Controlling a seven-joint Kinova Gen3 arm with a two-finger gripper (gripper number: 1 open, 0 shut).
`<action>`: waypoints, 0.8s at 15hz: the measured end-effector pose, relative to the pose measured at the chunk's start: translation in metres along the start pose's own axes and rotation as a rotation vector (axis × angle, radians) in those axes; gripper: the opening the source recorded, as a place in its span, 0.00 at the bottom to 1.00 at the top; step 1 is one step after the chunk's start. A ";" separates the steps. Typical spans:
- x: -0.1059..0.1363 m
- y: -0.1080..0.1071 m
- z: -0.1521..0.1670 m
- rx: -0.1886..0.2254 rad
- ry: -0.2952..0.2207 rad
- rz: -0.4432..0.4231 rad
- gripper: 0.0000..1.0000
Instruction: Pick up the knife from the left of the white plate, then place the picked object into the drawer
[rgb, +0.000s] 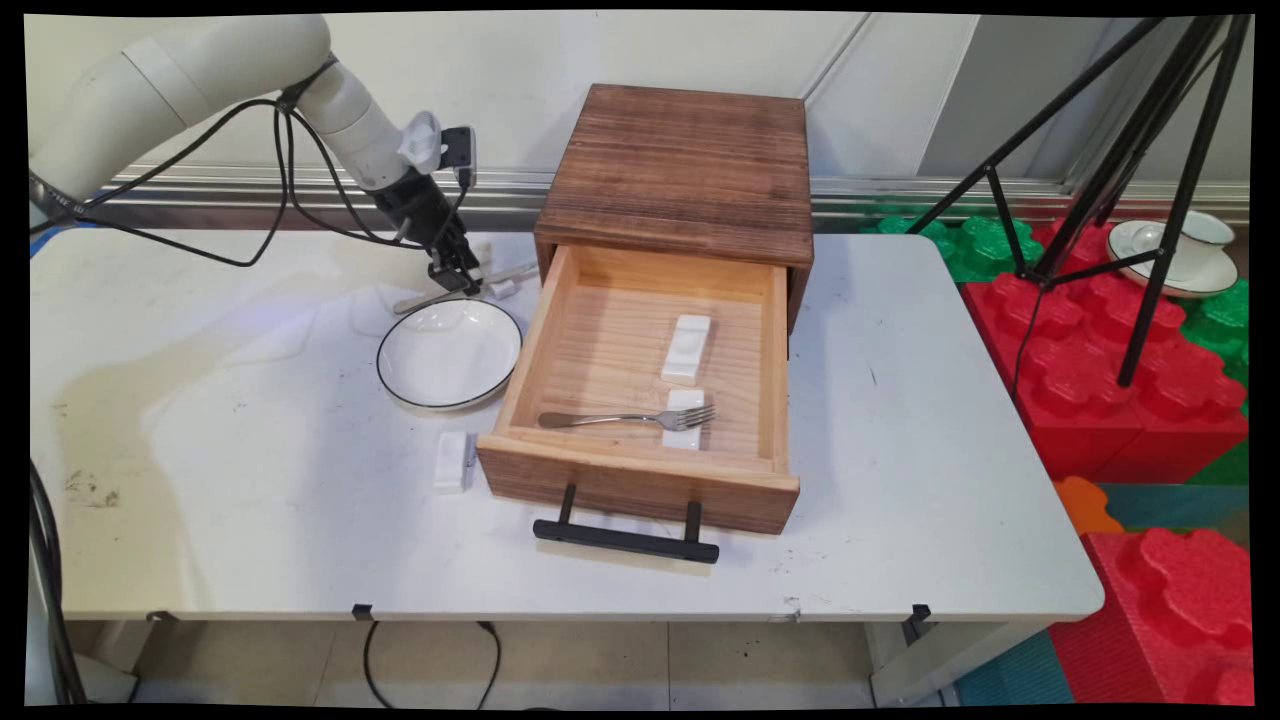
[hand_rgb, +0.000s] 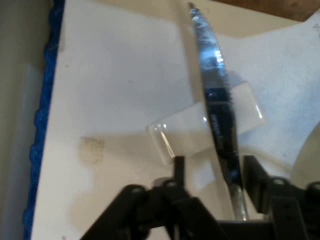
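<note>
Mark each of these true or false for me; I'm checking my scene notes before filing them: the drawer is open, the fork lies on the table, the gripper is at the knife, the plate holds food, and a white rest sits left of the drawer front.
1. The drawer is pulled open. True.
2. The fork lies on the table. False: it lies inside the drawer, tines on a white rest.
3. The gripper is at the knife. True: its fingers stand either side of the handle end, apart.
4. The plate holds food. False: it is empty.
5. A white rest sits on the table left of the drawer front. True.
</note>
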 end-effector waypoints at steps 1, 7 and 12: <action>-0.001 0.001 0.001 -0.003 0.000 -0.002 0.00; -0.001 0.004 0.001 -0.017 -0.003 -0.013 0.00; -0.003 0.006 -0.001 -0.020 -0.004 -0.024 0.00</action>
